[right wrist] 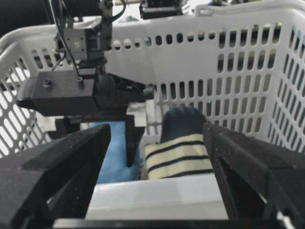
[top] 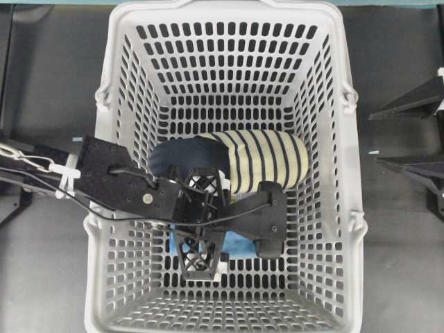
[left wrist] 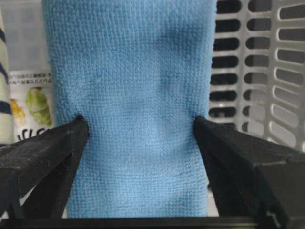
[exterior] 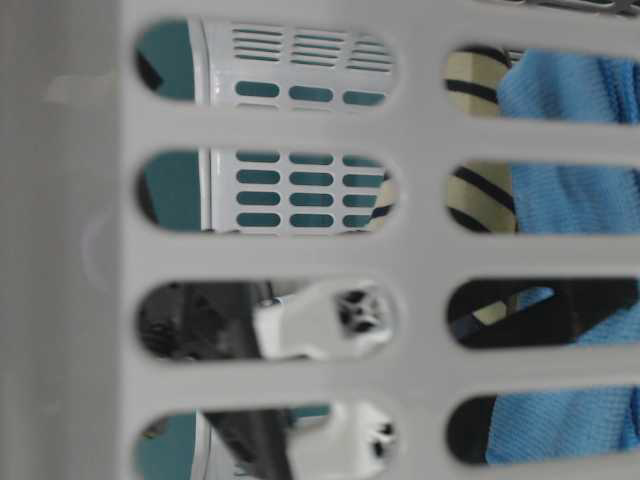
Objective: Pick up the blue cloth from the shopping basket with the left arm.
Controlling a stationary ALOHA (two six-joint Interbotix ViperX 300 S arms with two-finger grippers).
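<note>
The left gripper (left wrist: 140, 138) straddles the blue cloth (left wrist: 133, 95) on the shopping basket (top: 229, 62) floor, jaws spread wide, holding nothing. Best to press lower before closing, staying clear of the striped fabric (top: 267, 159) alongside. The right gripper (right wrist: 157, 157) is idle, wide open.

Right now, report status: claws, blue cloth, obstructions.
Left claw open, straddling blue cloth in shopping basket. Right claw open, outside basket. Striped fabric beside cloth, apart from fingers.
</note>
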